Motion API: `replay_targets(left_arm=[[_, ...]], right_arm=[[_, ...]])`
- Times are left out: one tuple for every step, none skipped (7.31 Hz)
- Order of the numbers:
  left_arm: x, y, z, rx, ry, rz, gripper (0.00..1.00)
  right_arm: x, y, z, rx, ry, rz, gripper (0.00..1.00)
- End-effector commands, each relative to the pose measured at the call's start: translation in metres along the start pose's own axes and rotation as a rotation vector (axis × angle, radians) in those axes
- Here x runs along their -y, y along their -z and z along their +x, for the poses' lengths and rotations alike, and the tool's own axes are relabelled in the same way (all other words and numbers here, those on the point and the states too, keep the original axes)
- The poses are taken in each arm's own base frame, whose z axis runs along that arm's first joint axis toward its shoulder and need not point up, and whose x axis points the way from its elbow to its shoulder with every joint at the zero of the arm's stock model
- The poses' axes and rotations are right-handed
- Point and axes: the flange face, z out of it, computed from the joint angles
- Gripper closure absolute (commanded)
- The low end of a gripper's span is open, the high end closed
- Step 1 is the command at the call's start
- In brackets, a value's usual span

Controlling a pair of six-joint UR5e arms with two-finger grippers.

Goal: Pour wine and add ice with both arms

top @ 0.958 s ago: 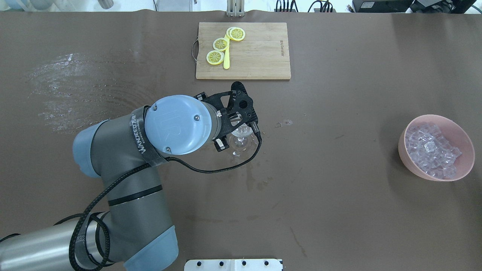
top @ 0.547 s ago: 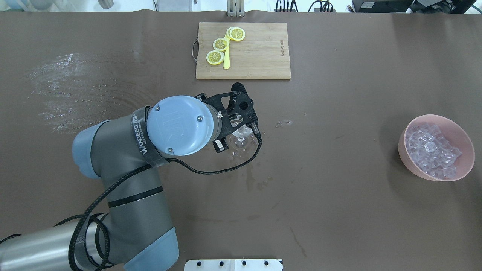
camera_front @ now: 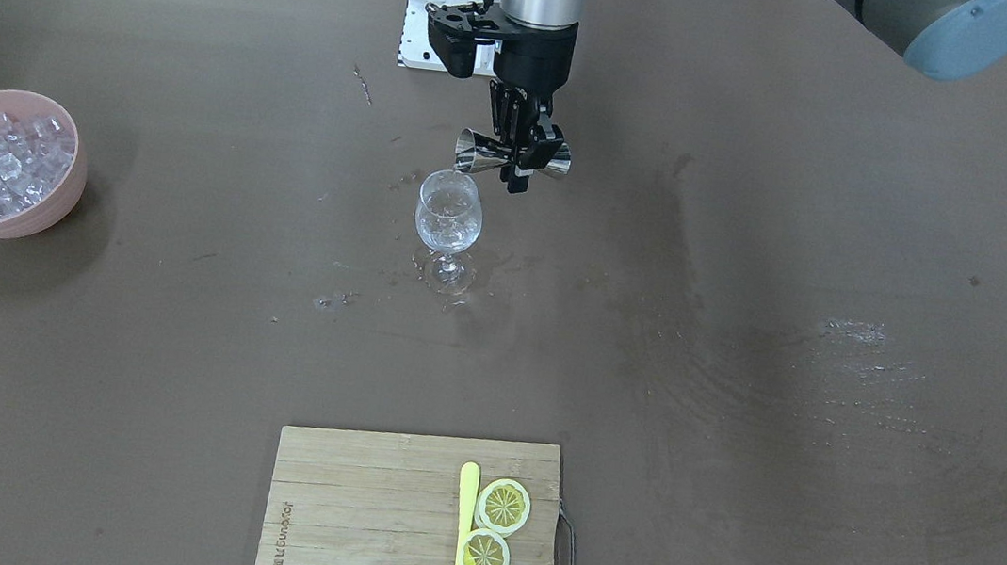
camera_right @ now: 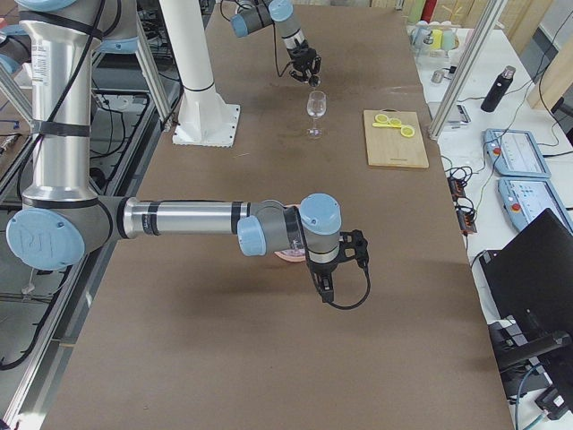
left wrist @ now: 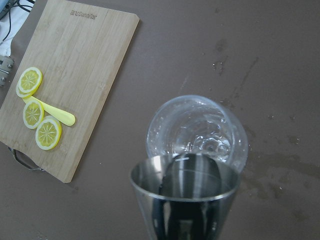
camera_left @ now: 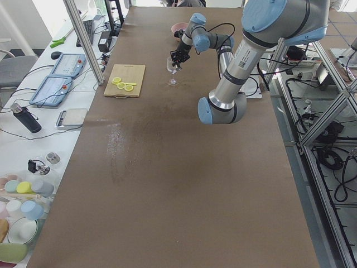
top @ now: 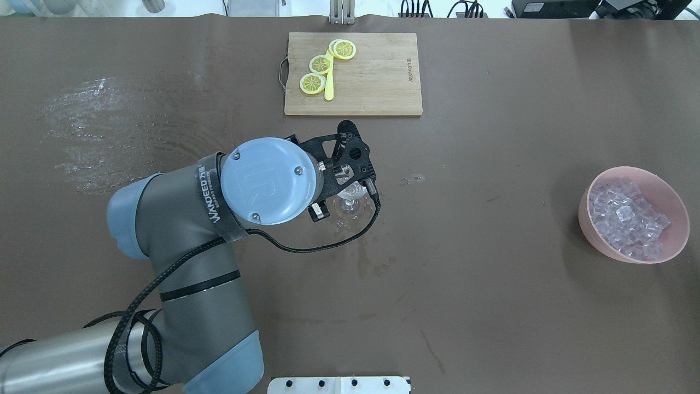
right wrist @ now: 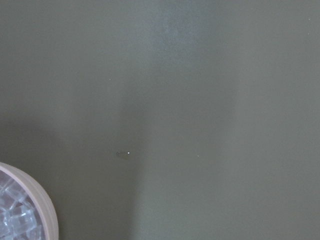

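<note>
My left gripper (camera_front: 518,159) is shut on a steel jigger (camera_front: 478,155) and holds it on its side just above and behind the rim of a clear stemmed glass (camera_front: 448,218). In the left wrist view the jigger's mouth (left wrist: 184,192) hangs over the glass (left wrist: 197,131), which has droplets inside. In the overhead view the wrist hides most of the glass (top: 350,201). The ice (top: 629,216) fills a pink bowl (top: 601,241) at the table's right. My right gripper (camera_right: 325,285) hangs beside that bowl; I cannot tell if it is open or shut.
A wooden cutting board (top: 377,76) with four lemon slices (top: 320,64) and a yellow pick lies at the far edge. Wet streaks (top: 98,126) mark the left of the table. A white stand base (top: 339,384) sits at the near edge.
My left wrist has shifted slightly to the right over the glass, with the jigger still in its grip. The glass and the bowl have not moved.
</note>
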Motion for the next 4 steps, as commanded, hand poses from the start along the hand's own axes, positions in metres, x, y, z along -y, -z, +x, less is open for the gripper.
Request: replay_targets(left_arm=[[0.007, 0.003, -0.001, 0.014, -0.017, -0.031, 1.00], [0.008, 0.005, -0.001, 0.015, -0.023, -0.043, 1.00], [0.011, 0.007, -0.001, 0.016, -0.027, -0.061, 1.00], [0.018, 0.009, -0.001, 0.017, -0.028, -0.073, 1.00]], right_arm=[[0.000, -0.001, 0.001, 0.000, -0.001, -0.001, 0.00], [0.000, -0.001, 0.001, 0.000, -0.001, -0.001, 0.00], [0.000, -0.001, 0.001, 0.000, -0.001, -0.001, 0.00], [0.000, -0.001, 0.001, 0.000, -0.001, -0.001, 0.00]])
